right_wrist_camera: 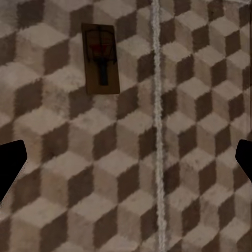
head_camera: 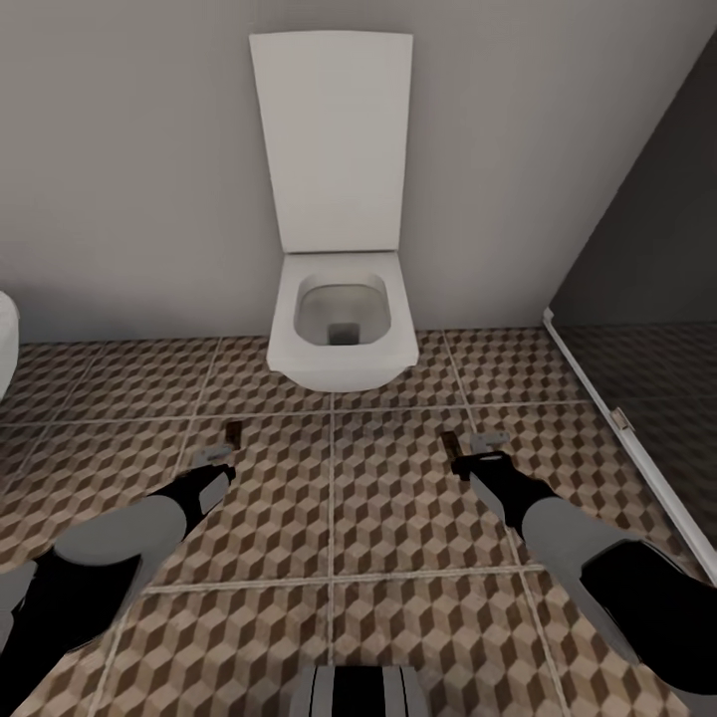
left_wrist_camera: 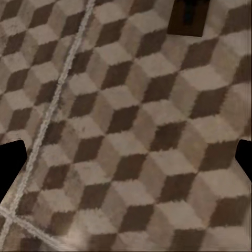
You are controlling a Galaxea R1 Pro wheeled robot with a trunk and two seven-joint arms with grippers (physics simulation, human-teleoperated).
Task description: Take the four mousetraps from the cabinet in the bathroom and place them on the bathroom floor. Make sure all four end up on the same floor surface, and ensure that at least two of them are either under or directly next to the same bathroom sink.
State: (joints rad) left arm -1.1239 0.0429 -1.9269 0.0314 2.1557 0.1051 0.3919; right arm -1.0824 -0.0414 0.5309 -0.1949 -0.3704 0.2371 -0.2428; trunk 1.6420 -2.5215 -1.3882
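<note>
Two mousetraps lie flat on the cube-patterned bathroom floor (head_camera: pixel 329 518) in front of a toilet. One mousetrap (head_camera: pixel 234 432) is just beyond my left gripper (head_camera: pixel 215 460); in the left wrist view that mousetrap (left_wrist_camera: pixel 187 16) lies ahead of the left gripper (left_wrist_camera: pixel 126 160), whose fingers are spread with bare tile between them. The other mousetrap (head_camera: pixel 449 439) rests beside my right gripper (head_camera: pixel 480 450). The right wrist view has this mousetrap (right_wrist_camera: pixel 101 59) ahead of the right gripper (right_wrist_camera: pixel 126 160), also open and empty. The cabinet is out of view.
A white wall-hung toilet (head_camera: pixel 342 334) with its lid raised stands straight ahead against the grey wall. A dark glass panel with a white bottom rail (head_camera: pixel 622 423) runs along the right. A white rounded fixture (head_camera: pixel 6 339) pokes in at the left edge; I cannot tell what it is.
</note>
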